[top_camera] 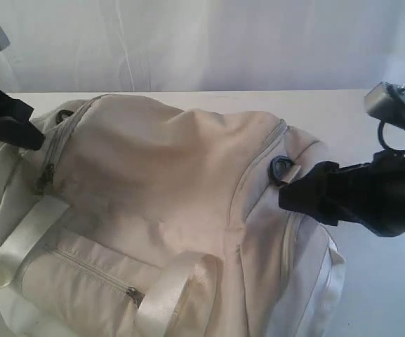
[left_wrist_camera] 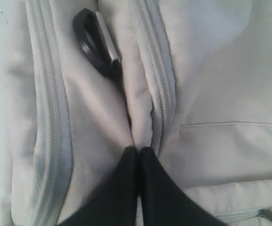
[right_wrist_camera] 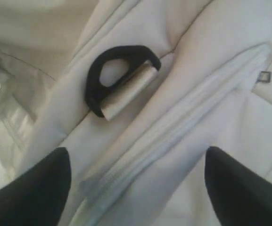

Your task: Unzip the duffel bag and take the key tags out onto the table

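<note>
The cream duffel bag (top_camera: 167,182) lies zipped on the white table (top_camera: 335,112). My left gripper (top_camera: 37,140) is at the bag's left end. In the left wrist view its black fingers (left_wrist_camera: 136,151) are shut, pinching a fold of the bag's fabric (left_wrist_camera: 138,108) between two zipper lines (left_wrist_camera: 161,84). My right gripper (top_camera: 286,196) is at the bag's right end, just below a black D-ring (top_camera: 281,168). In the right wrist view it stands open (right_wrist_camera: 138,157) over a shut zipper (right_wrist_camera: 173,127), with the D-ring (right_wrist_camera: 112,75) beyond the fingertips. The key tags are hidden.
Shiny off-white handles (top_camera: 167,288) drape over the bag's near side, above a shut front-pocket zipper (top_camera: 133,293). Another black D-ring (left_wrist_camera: 95,44) lies ahead of the left fingers. A small metal piece (right_wrist_camera: 265,76) sits on the fabric. A white curtain hangs behind the table.
</note>
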Controlling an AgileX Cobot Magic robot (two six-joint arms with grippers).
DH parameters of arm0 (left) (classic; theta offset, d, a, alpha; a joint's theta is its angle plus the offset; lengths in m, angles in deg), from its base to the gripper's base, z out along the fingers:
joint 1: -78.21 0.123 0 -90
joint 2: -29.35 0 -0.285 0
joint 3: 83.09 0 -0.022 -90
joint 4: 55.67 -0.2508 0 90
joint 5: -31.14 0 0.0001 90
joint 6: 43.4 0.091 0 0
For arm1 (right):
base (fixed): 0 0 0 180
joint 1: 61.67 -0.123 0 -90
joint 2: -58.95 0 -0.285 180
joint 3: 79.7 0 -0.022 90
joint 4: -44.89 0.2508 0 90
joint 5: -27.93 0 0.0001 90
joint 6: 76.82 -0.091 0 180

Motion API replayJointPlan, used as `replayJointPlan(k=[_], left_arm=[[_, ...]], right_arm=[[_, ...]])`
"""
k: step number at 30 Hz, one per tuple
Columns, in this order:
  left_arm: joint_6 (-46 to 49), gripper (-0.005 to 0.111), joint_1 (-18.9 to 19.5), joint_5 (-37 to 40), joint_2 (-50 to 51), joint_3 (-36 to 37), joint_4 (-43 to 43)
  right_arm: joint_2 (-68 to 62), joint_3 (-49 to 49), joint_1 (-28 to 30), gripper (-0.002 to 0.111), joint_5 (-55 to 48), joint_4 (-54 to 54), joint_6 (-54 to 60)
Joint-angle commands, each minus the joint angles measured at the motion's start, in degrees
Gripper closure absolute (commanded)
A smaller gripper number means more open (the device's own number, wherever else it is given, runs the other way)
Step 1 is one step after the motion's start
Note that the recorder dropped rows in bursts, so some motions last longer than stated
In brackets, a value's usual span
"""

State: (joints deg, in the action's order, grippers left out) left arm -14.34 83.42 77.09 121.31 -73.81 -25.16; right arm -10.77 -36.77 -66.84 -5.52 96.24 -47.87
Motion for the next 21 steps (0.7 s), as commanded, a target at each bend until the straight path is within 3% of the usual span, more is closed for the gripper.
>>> replayJointPlan(k=[1, 3, 4, 6, 12, 17, 21], left_arm=[[0.31, 0.107, -0.27, 4.13, -3.50, -0.13, 2.25], [0.31, 0.107, -0.27, 5.49, -4.21, -0.02, 2.41], [0.20, 0.107, -0.27, 6.89, -4.35, -0.02, 2.41], [0.07, 0.107, -0.27, 8.89, -4.35, -0.02, 2.41], [-0.35, 0.107, -0.27, 9.32, -4.35, 4.00, 3.54], [5.85, 0.107, -0.27, 14.12, -4.35, 8.20, 11.44], [5.96, 0.107, -0.27, 13.84, -4.35, 8.55, 11.05]], right_arm=[[-5.52, -0.57, -0.12, 0.041, -2.21, 13.02, 9.28], [-8.71, -0.57, -0.12, 0.067, -2.69, 12.17, 9.87], [-10.17, -0.69, 0.03, 0.088, -2.34, 9.42, 9.87], [-10.45, -2.19, 1.60, 0.108, -1.11, 2.84, 8.29], [-10.55, -13.66, 8.08, 0.108, -7.13, -26.94, -12.86], [-12.52, -19.03, 8.88, 0.108, -9.22, -36.19, -17.15], [-14.26, -19.90, 8.88, 0.108, -11.44, -35.66, -17.82]])
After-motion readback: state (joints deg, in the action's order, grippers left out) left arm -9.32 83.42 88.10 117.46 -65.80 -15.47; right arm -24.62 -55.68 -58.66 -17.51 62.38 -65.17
